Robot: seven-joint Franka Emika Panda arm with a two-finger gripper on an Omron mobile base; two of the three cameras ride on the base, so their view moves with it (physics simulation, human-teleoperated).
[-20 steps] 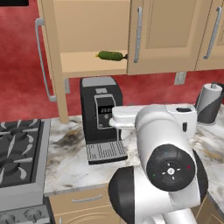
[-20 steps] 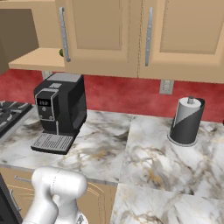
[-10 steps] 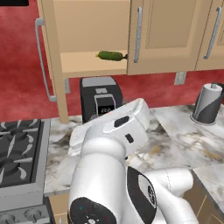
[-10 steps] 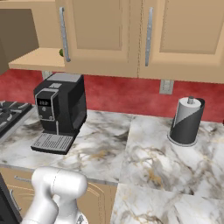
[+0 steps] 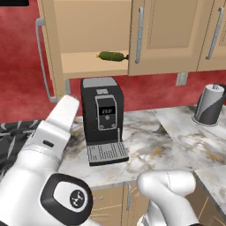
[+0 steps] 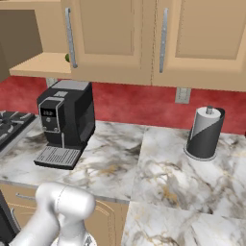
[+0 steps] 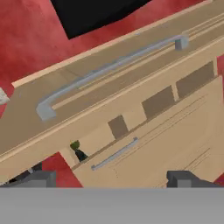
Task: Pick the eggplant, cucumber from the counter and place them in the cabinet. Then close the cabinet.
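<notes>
The cucumber (image 5: 111, 56) lies on the shelf of the cabinet (image 5: 88, 68), whose left door (image 5: 47, 39) stands swung open. A dark tip (image 5: 127, 56) shows at the cucumber's right end against the edge of the shut door; the eggplant is otherwise hidden. In the hand view a small dark thing with a green end (image 7: 78, 151) sits on the shelf, and I cannot tell which vegetable it is. My gripper (image 7: 112, 180) is open and holds nothing. It faces the open door's long handle (image 7: 109, 70) from the left. The counter (image 5: 150, 141) holds neither vegetable.
A black coffee machine (image 5: 103, 117) stands on the counter under the open shelf. A paper-towel holder (image 6: 204, 133) is at the right. The stove top (image 6: 9, 126) lies to the left. Shut cabinet doors (image 6: 192, 38) run to the right.
My arm has swung from the right of the left base view across to its lower left, with the forearm now rising toward the open door. Cucumber and cabinet are unmoved.
</notes>
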